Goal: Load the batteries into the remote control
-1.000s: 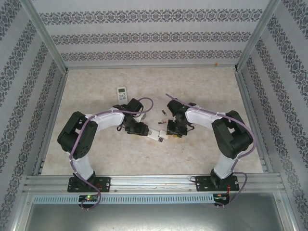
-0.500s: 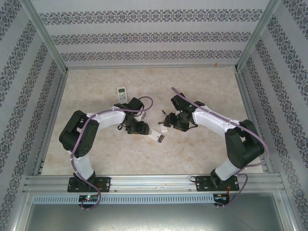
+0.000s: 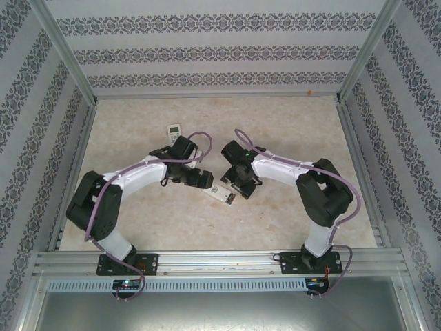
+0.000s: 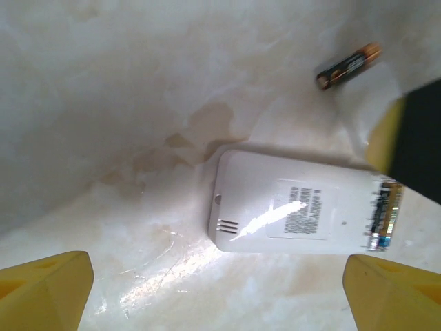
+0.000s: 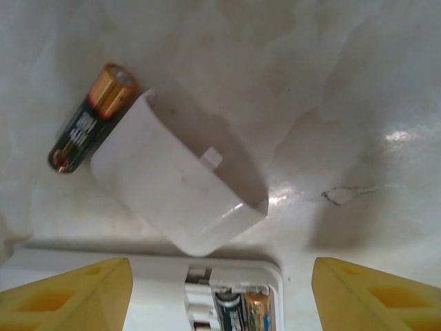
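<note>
Batteries, two of them, lie side by side in the open compartment at one end of the white remote. The remote rests back-up on the marbled worktop, between the two arm ends in my overhead view. A third, loose battery lies on the worktop right against the corner of the detached battery cover. The cover sits beside the remote's long side, near its open end, tilted relative to it.

On my left wrist camera the left fingers stand spread wide above the remote, holding nothing, and the loose battery shows beyond it. The right fingers are likewise spread wide and empty, hovering over the cover and the compartment end. A second, smaller remote lies well apart, towards the far left of the worktop.
</note>
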You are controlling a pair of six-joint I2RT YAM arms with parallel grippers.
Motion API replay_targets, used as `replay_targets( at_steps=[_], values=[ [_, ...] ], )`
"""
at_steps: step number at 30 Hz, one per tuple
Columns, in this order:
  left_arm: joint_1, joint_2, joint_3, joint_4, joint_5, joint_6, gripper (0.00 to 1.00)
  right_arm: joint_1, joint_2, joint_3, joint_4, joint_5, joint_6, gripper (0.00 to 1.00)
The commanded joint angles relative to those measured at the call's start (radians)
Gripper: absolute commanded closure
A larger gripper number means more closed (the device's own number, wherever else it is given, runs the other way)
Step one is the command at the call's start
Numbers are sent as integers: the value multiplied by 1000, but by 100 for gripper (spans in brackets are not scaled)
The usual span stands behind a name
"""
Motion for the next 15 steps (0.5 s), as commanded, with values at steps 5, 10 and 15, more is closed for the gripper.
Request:
replay_targets(
  at_steps=[5, 10, 15],
  values=[
    [24, -73, -49, 48, 37, 67, 3, -5, 54, 66, -11, 67, 115, 29],
    [29, -87, -73, 55, 54, 78, 2, -3, 89, 84, -36, 81, 137, 25],
    [31, -86, -67, 51, 67, 93, 2, -7, 79, 33, -51, 104, 191, 26]
  ],
)
